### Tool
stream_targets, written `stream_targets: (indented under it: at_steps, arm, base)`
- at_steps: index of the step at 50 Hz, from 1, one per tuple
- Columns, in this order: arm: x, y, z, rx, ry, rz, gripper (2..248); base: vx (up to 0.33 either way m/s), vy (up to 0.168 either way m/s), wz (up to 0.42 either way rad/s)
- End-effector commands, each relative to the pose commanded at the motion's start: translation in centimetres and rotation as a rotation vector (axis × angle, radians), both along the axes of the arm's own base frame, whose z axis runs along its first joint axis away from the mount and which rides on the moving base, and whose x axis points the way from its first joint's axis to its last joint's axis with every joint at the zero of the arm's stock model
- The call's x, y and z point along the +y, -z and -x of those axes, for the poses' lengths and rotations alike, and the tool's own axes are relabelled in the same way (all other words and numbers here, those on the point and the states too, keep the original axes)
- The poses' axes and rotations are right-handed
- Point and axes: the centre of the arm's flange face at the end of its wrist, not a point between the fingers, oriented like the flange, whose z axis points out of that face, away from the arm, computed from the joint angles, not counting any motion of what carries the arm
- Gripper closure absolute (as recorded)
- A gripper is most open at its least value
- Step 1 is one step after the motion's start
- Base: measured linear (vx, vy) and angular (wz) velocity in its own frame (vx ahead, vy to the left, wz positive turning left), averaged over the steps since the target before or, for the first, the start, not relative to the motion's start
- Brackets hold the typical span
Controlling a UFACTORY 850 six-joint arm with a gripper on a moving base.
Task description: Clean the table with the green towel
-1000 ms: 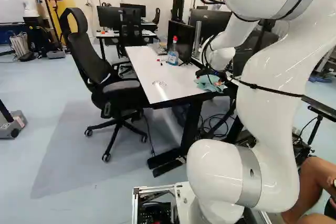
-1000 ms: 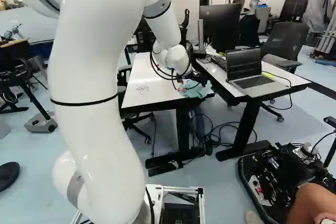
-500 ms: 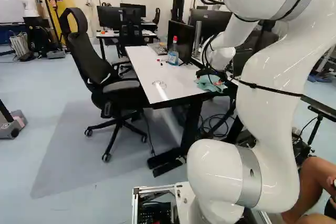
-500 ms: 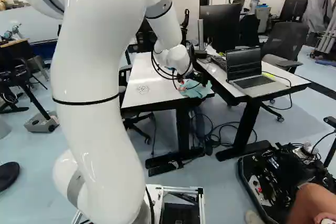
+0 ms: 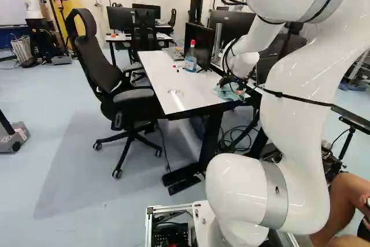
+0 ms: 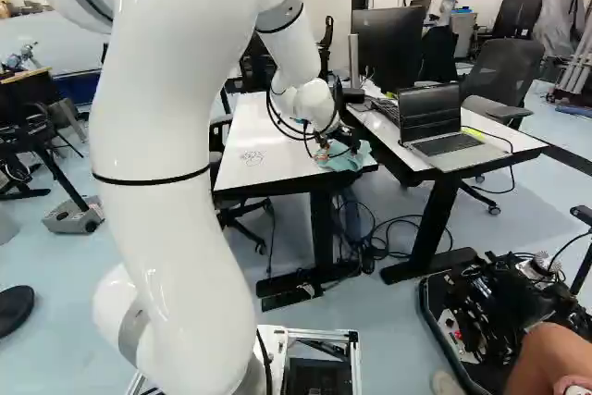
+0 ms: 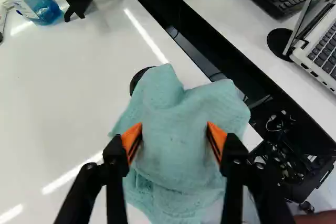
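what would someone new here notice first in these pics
The huge white arm would catch the eye first, right of the middle in the left base view. Next, the green towel on a corner of the white table, between the orange pads of the open gripper. A blue-filled bottle stands farther up the table.

The green towel (image 7: pixel 176 153) is a pale blue-green cloth. It lies crumpled, with raised soft folds, at the near right corner of the tabletop (image 6: pixel 264 122), covering part of its edge. This tabletop is white, flat and shiny, and bears a dark looping scribble (image 6: pixel 252 157).
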Motion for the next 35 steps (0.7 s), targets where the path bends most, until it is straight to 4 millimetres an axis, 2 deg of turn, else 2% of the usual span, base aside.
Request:
stream_targets:
  at_steps: [1, 2, 6, 7, 11, 12, 17, 18, 22, 23, 35]
  arm:
    - [0.00, 0.00, 0.00, 0.000, 0.000, 0.000, 57]
    - [0.00, 0.00, 0.00, 0.000, 0.000, 0.000, 95]
    - [0.00, 0.00, 0.00, 0.000, 0.000, 0.000, 95]
    - [0.00, 0.00, 0.00, 0.000, 0.000, 0.000, 133]
    - [0.00, 0.00, 0.00, 0.000, 0.000, 0.000, 133]
    - [0.00, 0.00, 0.00, 0.000, 0.000, 0.000, 169]
    - [0.00, 0.00, 0.00, 0.000, 0.000, 0.000, 169]
    - [0.00, 0.00, 0.00, 0.000, 0.000, 0.000, 196]
    - [0.00, 0.00, 0.00, 0.000, 0.000, 0.000, 196]
    - [0.00, 0.00, 0.00, 0.000, 0.000, 0.000, 204]
    - [0.00, 0.00, 0.00, 0.000, 0.000, 0.000, 204]
  base:
    - [0.000, 0.000, 0.000]
    - [0.000, 0.000, 0.000]
    - [0.000, 0.000, 0.000]
    - [0.000, 0.000, 0.000]
    - [0.000, 0.000, 0.000]
    - [0.000, 0.000, 0.000]
    - [0.000, 0.000, 0.000]
    - [0.000, 0.000, 0.000]
    - [0.000, 0.000, 0.000]
    - [0.000, 0.000, 0.000]
    - [0.000, 0.000, 0.000]
